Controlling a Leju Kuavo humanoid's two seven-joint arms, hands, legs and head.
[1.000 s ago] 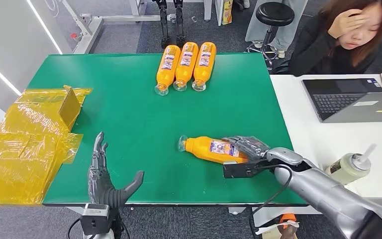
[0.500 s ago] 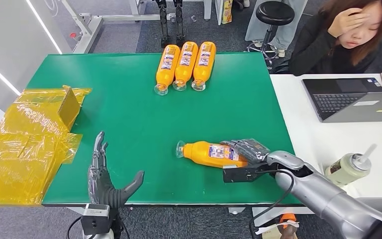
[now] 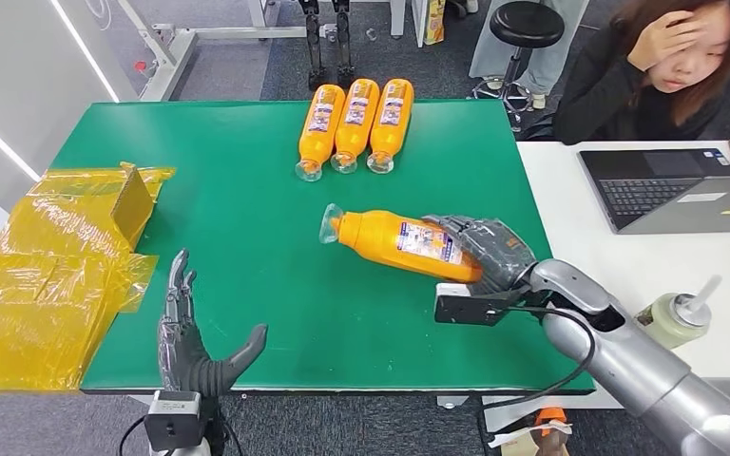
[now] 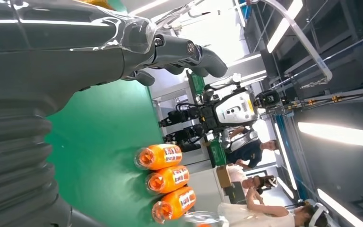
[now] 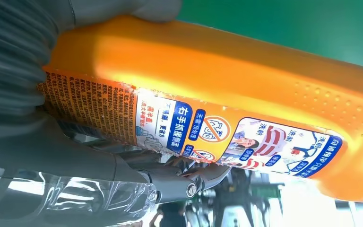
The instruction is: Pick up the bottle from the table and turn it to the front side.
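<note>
The right arm is reaching in from the lower right across the near edge of the green counter [image 3: 247, 237], its forearm angling up toward the middle, and the right hand [image 3: 489, 255] is wrapping its fingers around the base end of the orange bottle [image 3: 394, 244]. The bottle is lying almost level with a slight tilt, its clear-capped neck pointing left and toward the far side, and it looks to be lifted clear of the green surface, with its printed label facing up. In the right wrist view the bottle [image 5: 227, 99] is running across the frame with the thumb pressing on one side and darker fingers [image 5: 189, 182] curling under the label, so the hold is firm. The left hand [image 3: 190, 332] is hovering at the near left edge of the counter, palm open, fingers stretched forward and spread with the thumb held out to the side, holding nothing. Three more orange bottles [image 3: 354, 123] are lying side by side, touching, at the far edge, well apart from the held one. Crumpled yellow bags [image 3: 52, 271] are covering the left edge. Open green surface is lying between the held bottle, the far row and the bags. To the right, a white desk is carrying a laptop [image 3: 675, 190] and a pale bottle [image 3: 670, 318], with a seated person [image 3: 665, 66] behind it.
</note>
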